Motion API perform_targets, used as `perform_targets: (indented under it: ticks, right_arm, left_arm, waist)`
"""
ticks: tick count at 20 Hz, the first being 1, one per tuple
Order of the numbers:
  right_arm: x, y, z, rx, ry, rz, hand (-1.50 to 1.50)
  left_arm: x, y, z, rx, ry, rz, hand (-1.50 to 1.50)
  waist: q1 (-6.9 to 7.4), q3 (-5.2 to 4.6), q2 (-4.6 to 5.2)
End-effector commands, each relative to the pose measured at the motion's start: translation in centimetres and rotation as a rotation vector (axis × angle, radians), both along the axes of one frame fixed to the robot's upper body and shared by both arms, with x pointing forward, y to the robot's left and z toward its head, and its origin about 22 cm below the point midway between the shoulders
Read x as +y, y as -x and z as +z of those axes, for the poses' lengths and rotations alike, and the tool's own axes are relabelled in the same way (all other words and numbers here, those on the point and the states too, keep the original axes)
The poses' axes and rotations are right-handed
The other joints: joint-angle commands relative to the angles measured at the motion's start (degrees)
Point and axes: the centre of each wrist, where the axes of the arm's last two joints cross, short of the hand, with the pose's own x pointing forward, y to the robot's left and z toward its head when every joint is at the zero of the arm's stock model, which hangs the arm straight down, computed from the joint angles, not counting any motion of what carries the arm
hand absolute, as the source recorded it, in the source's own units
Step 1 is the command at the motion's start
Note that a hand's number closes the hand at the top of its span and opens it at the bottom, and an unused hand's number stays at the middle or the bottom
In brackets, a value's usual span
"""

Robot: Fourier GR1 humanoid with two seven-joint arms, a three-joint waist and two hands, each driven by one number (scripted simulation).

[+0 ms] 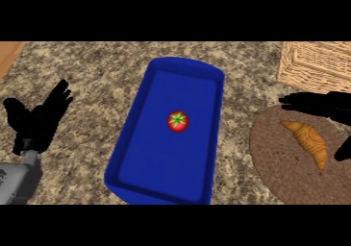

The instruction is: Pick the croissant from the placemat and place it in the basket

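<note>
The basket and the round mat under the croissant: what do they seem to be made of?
The basket looks like pale woven wood strips, matte; its walls show a crossed weave pattern. The mat under the croissant looks like coarse brown fabric or cork, matte; its surface is speckled and rough, so I cannot say which.

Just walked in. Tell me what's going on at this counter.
The right hand is open over the placemat, fingers and thumb both on the same side of the croissant, not yet closed on it. The croissant lies on the placemat, and the basket stands just beyond it. The left hand rests open at the left. A blue tray in the middle holds a tomato.
</note>
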Motion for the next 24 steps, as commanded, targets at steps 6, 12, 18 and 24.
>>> perform_targets:
  ticks: [6,12,18,24]
  right_arm:
    - [-2.0,-0.9,-3.6,0.068,0.085,0.05,-1.5]
    - [-2.2,-1.7,-3.7,0.063,0.078,0.071,-1.5]
    - [-2.9,-2.2,-3.7,0.11,0.032,0.096,-1.5]
    - [-1.6,-1.7,-4.0,0.12,0.078,0.149,-1.5]
  left_arm:
    - [0.0,-0.6,-0.4,0.0,0.009,0.0,0.0]
    - [-0.2,0.4,1.1,-0.001,0.013,-0.007,0.0]
    - [-0.8,-0.2,-0.7,0.005,-0.008,-0.002,0.0]
    - [-0.3,-1.2,0.8,-0.002,-0.003,0.021,0.0]
  waist:
    - [-0.43,0.0,0.04]
    - [-0.24,0.0,-0.09]
    - [-0.26,0.0,0.12]
    - [-0.98,-0.04,-0.16]
